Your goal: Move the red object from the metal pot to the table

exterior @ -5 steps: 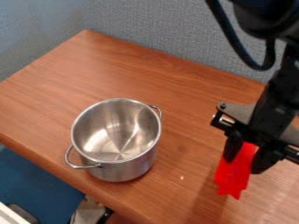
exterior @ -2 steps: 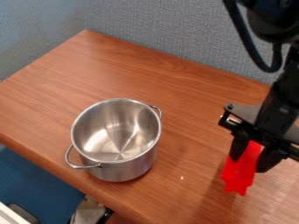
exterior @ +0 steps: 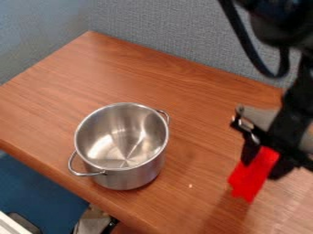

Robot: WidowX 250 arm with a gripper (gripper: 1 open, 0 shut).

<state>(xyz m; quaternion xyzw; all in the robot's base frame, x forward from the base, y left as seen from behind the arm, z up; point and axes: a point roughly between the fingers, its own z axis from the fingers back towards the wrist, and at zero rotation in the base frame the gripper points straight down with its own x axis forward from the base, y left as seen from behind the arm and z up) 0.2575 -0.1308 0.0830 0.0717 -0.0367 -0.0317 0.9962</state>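
The red object (exterior: pixel 251 175) stands upright at about four o'clock from the metal pot (exterior: pixel 120 144), well apart from it, over the bench (exterior: pixel 184 87) away from its edges. The black claw (exterior: pixel 264 155) points down, pinching its top end. Whether its lower end touches the wood is unclear through blur.

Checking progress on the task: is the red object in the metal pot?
No, the metal pot is empty; the gripper holds the red object over the table.
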